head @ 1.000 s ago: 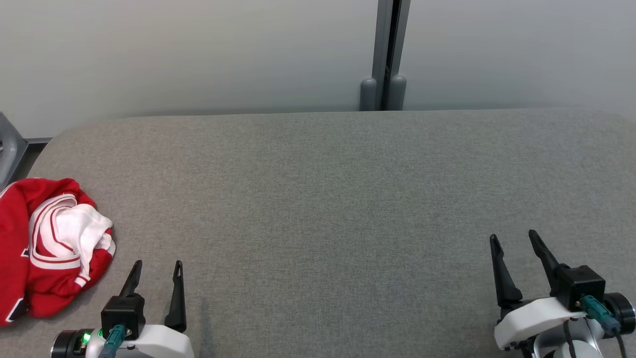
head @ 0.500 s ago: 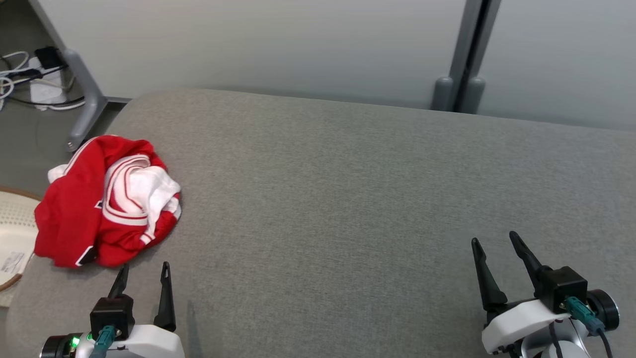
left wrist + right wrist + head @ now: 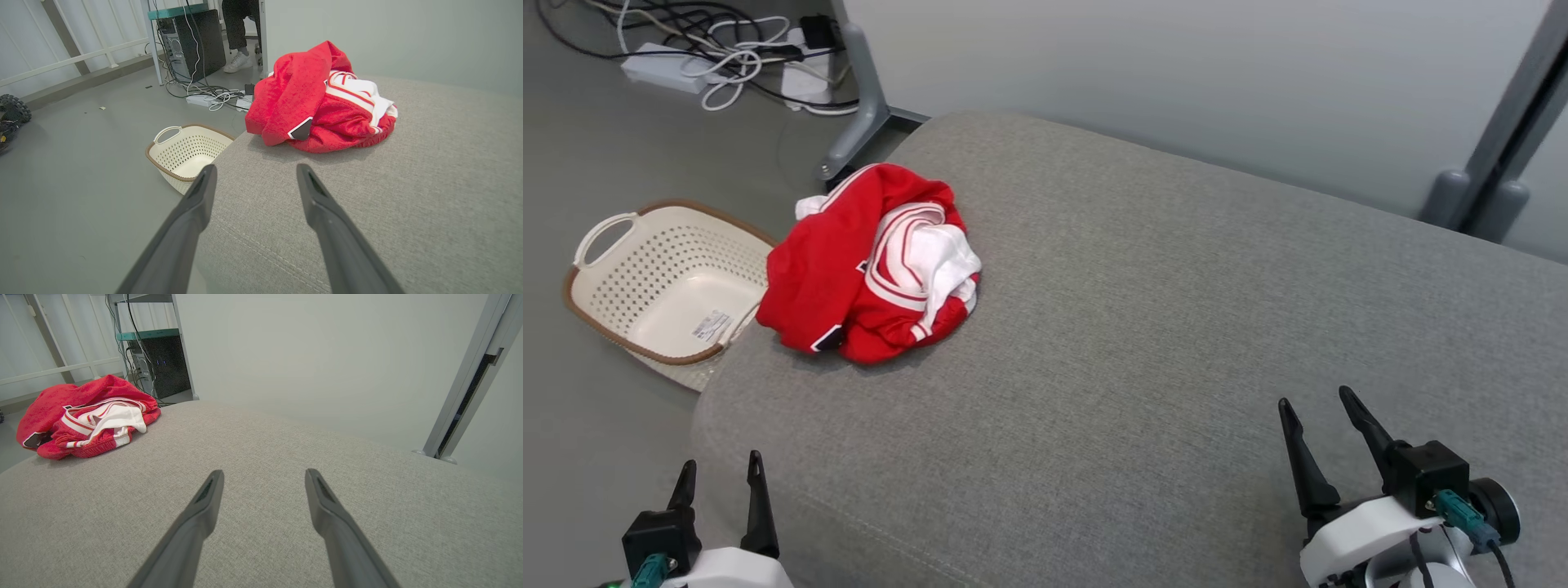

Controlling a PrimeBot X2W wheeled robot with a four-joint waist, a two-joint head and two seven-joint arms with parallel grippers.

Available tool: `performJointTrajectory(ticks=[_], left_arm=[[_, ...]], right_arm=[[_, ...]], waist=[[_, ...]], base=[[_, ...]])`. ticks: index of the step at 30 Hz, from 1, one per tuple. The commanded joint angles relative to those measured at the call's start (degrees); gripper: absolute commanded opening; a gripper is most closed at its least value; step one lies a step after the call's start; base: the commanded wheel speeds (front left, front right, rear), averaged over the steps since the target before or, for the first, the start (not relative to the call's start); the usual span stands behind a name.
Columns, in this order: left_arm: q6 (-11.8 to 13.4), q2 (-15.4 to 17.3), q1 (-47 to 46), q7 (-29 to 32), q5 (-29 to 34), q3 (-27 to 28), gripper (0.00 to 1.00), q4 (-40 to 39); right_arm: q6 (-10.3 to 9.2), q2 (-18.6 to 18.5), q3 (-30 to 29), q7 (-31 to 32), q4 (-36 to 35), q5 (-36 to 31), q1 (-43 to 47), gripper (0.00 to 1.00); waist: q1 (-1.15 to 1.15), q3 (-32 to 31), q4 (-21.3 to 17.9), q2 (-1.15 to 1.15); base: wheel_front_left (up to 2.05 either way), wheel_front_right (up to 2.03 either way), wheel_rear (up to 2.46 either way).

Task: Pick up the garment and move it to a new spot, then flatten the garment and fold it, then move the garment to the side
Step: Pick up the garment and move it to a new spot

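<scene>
Open cushion (image 3: pixel 1176 327) ahead — garment (image 3: pixel 849 278) heaped at its left edge.

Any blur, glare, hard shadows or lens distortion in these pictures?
Head view: sharp, even light, faint shadow under the crumpled red-and-white fabric garment. Left wrist view: wide-angle lens makes the left gripper loom large. Right wrist view: no glare; the grey metal post leans.

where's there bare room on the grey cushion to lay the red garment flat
Widest bare stretch of the grey cushion: from the red garment across to the right pincer. A narrower strip lies between the garment and the left pincer. Crowded: the cushion's left end, where the garment sits at the edge near the basket.
</scene>
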Motion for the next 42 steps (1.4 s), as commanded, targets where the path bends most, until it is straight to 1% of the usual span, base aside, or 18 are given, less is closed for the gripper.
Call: performJointTrajectory(ticks=[1,5,9,15,16,19,23,28,31,34,37,42], left_arm=[[-0.3,-0.1,0.5,-0.1,-0.3,0.8,1.00,0.3],[-0.9,-0.6,0.2,-0.1,-1.0,2.0,1.00,0.0],[-2.2,-0.8,-0.9,-0.1,-2.6,3.3,1.00,1.5],[-4.9,-1.0,-6.2,-0.1,-4.4,5.4,1.00,4.9],[-4.9,-1.0,-6.2,-0.1,-4.4,5.4,1.00,4.9],[-6.1,-0.8,-10.8,-0.1,-4.5,6.0,1.00,6.6],[-7.5,0.9,-18.1,-0.1,-4.7,7.0,1.00,9.4],[-9.0,4.7,-27.3,-0.1,-5.6,6.8,1.00,16.1],[-9.5,7.6,-32.6,-0.1,-5.7,5.3,1.00,21.3],[-9.7,9.9,-36.8,0.0,-6.3,4.0,1.00,27.2],[-9.8,11.4,-40.7,0.8,-7.1,1.8,1.00,31.6],[-9.6,14.1,-44.3,4.0,-8.7,-1.1,1.00,37.3]], right_arm=[[0.00,-0.5,-0.3,-0.3,0.1,0.5,-0.1,1.00],[0.00,-0.5,0.3,-0.3,0.6,0.8,-1.1,1.00],[0.00,-0.5,0.0,-0.3,0.5,0.0,-1.2,1.00],[0.00,-1.0,0.6,-0.3,-0.8,-0.6,-2.8,1.00],[0.00,-1.0,0.6,-0.3,-0.8,-0.6,-2.8,1.00],[0.00,-2.4,1.1,-0.3,-1.4,-0.8,-4.0,1.00],[0.00,-4.2,2.2,-0.3,-2.5,-0.9,-5.9,1.00],[0.00,-5.9,3.1,-0.3,-3.5,-0.9,-7.9,1.00],[0.00,-6.7,3.4,-0.3,-3.6,-0.9,-8.9,1.00],[0.00,-7.2,3.8,-0.3,-3.4,-0.6,-9.8,1.00],[0.00,-7.6,4.3,-0.3,-3.4,-0.4,-10.5,1.00],[0.00,-8.0,4.1,-0.2,-2.6,-0.1,-10.9,1.00]], waist=[[0.00,0.2,2.6,0.00],[0.00,1.3,3.0,0.00],[0.00,2.2,3.0,0.00],[0.00,5.7,0.0,0.00],[0.00,5.7,0.0,0.00],[0.00,8.1,-1.8,0.00],[0.00,11.5,-4.5,0.00],[0.00,15.4,-7.6,0.00],[0.00,17.2,-9.1,0.00],[0.00,18.9,-10.5,0.00],[0.00,20.1,-11.8,0.00],[0.00,21.7,-13.4,0.00]], base=[[0.00,0.00,0.00],[0.00,0.00,0.00],[0.00,0.00,0.00],[0.00,0.00,0.00],[0.00,0.00,0.00],[0.00,0.00,0.00],[0.00,0.00,0.00],[0.00,0.00,0.00],[0.00,0.00,0.00],[0.00,0.00,0.00],[0.00,0.00,0.00],[0.00,0.00,0.00]])
